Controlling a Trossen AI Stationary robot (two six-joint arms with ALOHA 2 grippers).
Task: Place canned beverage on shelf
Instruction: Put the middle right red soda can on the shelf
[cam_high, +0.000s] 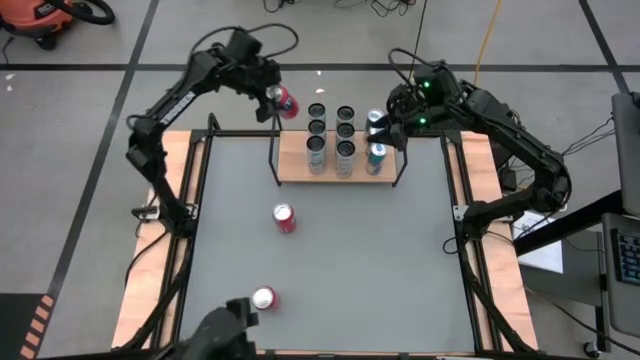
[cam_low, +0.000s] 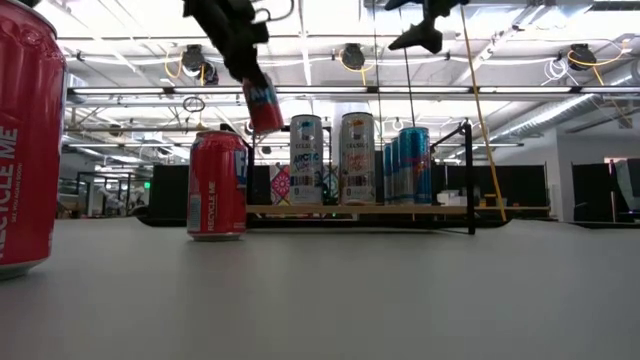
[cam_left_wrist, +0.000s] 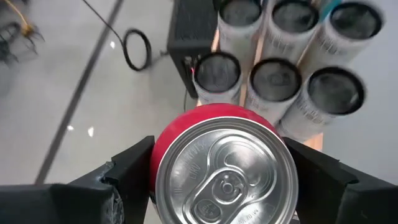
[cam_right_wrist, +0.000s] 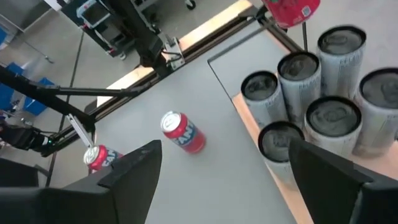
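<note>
Can (cam_high: 285, 101), red, carried: I have it pinched between the two fingers of the left end effector (cam_high: 274, 96), held in the air off the left end of the shelf (cam_high: 296, 172), above board level. In the low view it hangs tilted, higher than the tops of the standing cans. In the left wrist view its silver lid faces the camera, so its long axis runs roughly along the tool's line of sight, a dark finger (cam_left_wrist: 127, 171) pressed to each side.

Bearing, from the overhead picture: the free strip of board beside the left black rod frame (cam_high: 273, 150) lies at about 5 o'clock from the held can; the stocked cans (cam_high: 331, 138) stand at about 4 o'clock, filling the middle and right of the board. As I judge it, placement turns on carrying the can toward 5 o'clock, righting its axis and lowering it clear of the rod frame and the nearest can.

Right end effector (cam_high: 385, 128): spread, holding nothing, hovering over the shelf's right end beside the teal cans (cam_high: 377, 154).

Worktop (cam_high: 380, 250) stock: one red can (cam_high: 284, 218) standing near centre, at 6 o'clock from the shelf; another (cam_high: 263, 298) near the front edge. The left arm is nearer both.
</note>
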